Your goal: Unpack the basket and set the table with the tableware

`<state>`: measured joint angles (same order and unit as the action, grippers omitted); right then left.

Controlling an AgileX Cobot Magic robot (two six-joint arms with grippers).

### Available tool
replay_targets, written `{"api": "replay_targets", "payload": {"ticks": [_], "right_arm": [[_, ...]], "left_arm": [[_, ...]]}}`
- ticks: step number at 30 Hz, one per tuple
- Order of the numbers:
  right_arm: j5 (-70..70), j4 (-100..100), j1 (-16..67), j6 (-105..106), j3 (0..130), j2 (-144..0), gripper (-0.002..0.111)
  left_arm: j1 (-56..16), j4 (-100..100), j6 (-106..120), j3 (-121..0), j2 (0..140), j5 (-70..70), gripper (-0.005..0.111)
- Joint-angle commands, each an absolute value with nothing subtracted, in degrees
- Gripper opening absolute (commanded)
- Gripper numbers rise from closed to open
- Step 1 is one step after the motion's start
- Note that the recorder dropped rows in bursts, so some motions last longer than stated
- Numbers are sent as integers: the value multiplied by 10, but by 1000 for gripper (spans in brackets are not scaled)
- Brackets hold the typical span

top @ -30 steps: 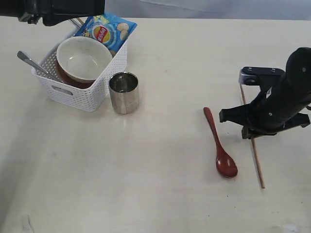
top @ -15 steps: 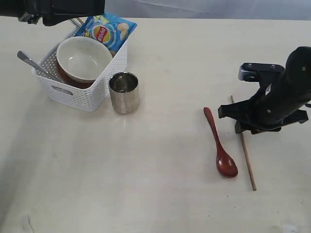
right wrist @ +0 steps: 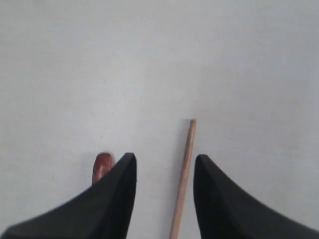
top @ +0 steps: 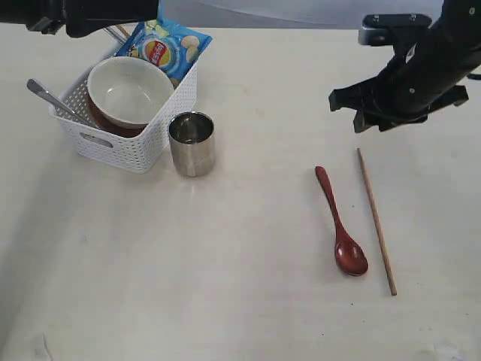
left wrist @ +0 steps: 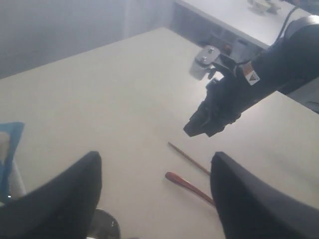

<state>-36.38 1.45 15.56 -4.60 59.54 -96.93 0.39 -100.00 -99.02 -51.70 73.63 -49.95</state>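
Here, from outside, the basket [top: 128, 150] sits on the left of the table [top: 225, 286], bowl [top: 129, 90] inside, cup [top: 192, 143] just beside it. The spoon [top: 342, 222] and chopstick [top: 376, 219] lie side by side, not touching, near the right gripper [top: 373, 120]. Left wrist: the left gripper [left wrist: 154, 164] is wide apart and empty. Right wrist: jaws apart, holding nothing, above the chopstick.

The basket [top: 113, 150] holds a bowl [top: 128, 90] on a plate [top: 96, 119] (a chip bag [top: 161, 45] leans at its far end), with a cup [top: 192, 143] just beside it. Well apart, a spoon [top: 336, 218] and chopstick [top: 376, 221] lie side by side on the table [top: 225, 301].
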Motion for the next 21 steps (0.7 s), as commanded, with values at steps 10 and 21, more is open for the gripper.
{"api": "replay_targets", "payload": {"ticks": [10,21], "right_arm": [[-328,0,65,74,643,-969,37],[-172,20,-39,106,608,-970,37]], "left_arm": [[3,-999,-1001,-517,784,-359,59],[3,-999,-1014,-517,848,-179,59]]}}
